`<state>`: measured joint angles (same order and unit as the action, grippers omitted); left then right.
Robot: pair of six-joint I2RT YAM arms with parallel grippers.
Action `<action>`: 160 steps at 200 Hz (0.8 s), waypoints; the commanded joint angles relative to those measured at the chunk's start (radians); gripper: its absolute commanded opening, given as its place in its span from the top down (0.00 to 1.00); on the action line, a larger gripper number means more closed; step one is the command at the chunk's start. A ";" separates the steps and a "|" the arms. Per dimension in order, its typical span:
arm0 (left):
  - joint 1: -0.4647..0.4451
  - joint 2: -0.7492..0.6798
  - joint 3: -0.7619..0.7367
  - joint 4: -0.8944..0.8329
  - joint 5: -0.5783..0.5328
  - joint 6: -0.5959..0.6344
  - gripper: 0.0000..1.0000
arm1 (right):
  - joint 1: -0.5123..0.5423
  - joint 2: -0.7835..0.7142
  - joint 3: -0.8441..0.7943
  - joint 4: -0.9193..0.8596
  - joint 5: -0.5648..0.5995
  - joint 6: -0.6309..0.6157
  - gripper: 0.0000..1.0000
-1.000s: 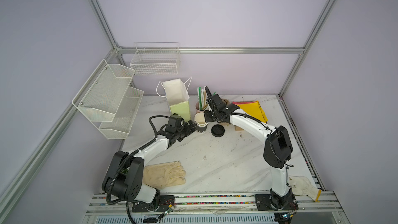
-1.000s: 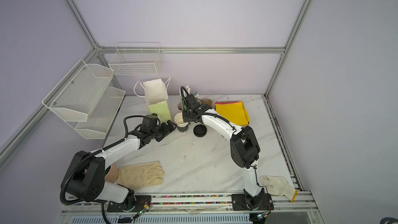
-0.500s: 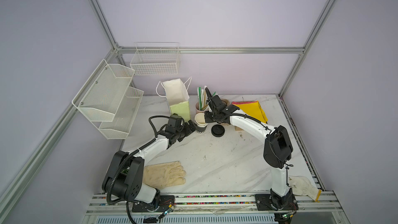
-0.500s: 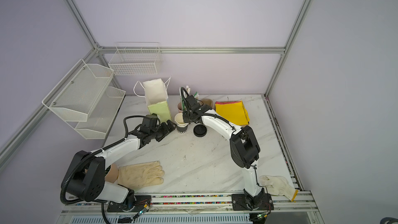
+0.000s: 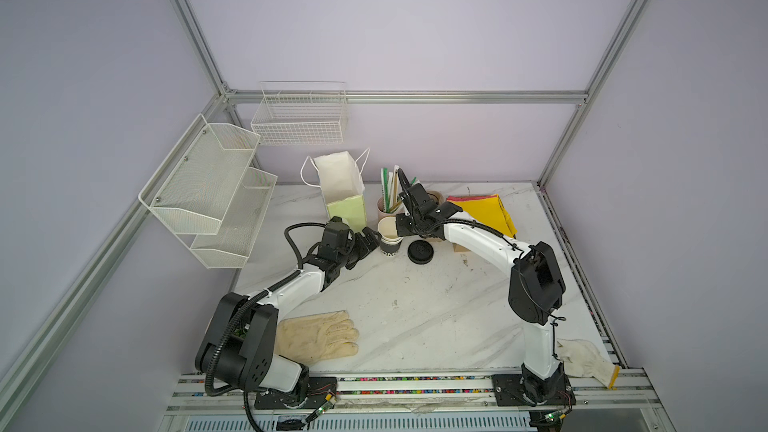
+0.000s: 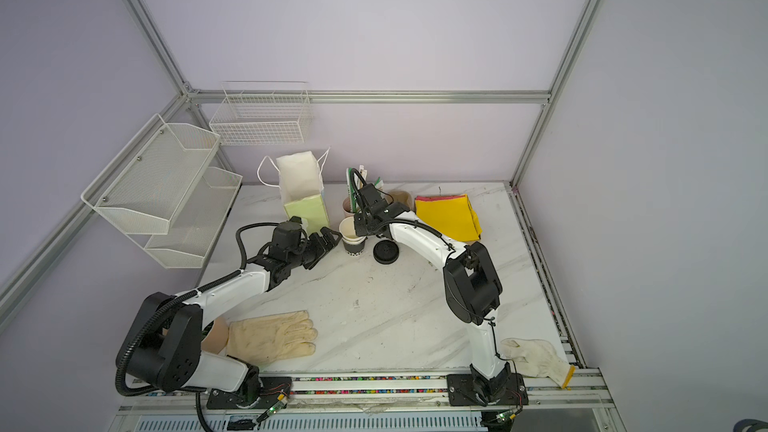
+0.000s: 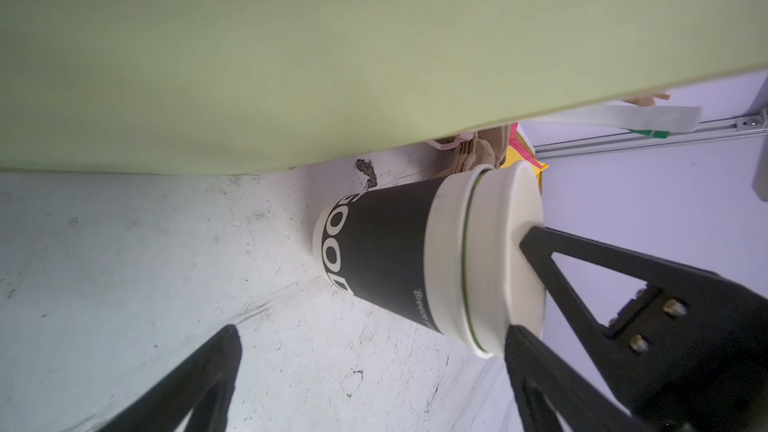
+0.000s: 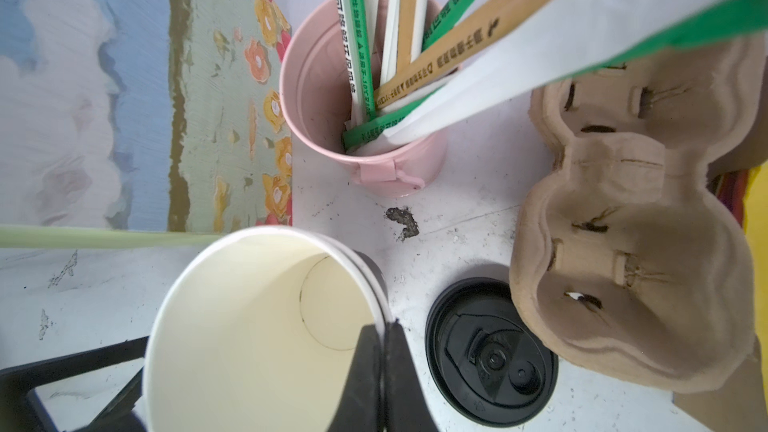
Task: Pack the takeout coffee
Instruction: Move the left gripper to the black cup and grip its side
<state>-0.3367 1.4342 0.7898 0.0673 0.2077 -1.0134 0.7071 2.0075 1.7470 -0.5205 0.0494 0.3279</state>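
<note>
Your right gripper [image 8: 382, 332] was clenched on the thin paper wall of the takeout cup [image 8: 257, 326], with one finger inside the smooth cream interior and one outside. The cup stood upright, long axis vertical and round mouth facing up. It sat nested in the black paper cup [image 5: 391, 249] with white letters, on the marble table [image 5: 415, 317]. Its round, moulded black plastic lid [image 8: 490, 355] lay flat just beside it. Your left gripper [image 5: 370, 238] hung released, jaws wide, next to the black paper cup.
</note>
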 commanded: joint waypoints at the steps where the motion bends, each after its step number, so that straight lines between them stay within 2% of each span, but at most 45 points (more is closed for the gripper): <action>1: -0.004 -0.046 -0.043 0.098 0.022 -0.026 0.02 | 0.006 -0.016 -0.002 -0.017 0.010 0.005 1.00; 69: -0.004 -0.036 -0.081 0.146 0.036 -0.040 0.03 | 0.006 -0.012 0.002 -0.019 0.000 0.026 1.00; 97: -0.004 -0.043 -0.115 0.185 0.040 -0.064 0.09 | 0.006 -0.008 0.002 -0.015 0.004 0.037 1.00; 160: -0.004 -0.029 -0.143 0.236 0.054 -0.093 0.09 | 0.006 -0.003 0.002 -0.005 -0.001 0.044 1.00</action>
<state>-0.3367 1.4117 0.6876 0.2302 0.2428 -1.0863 0.7078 2.0079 1.7470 -0.5201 0.0441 0.3588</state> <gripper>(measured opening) 0.913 0.058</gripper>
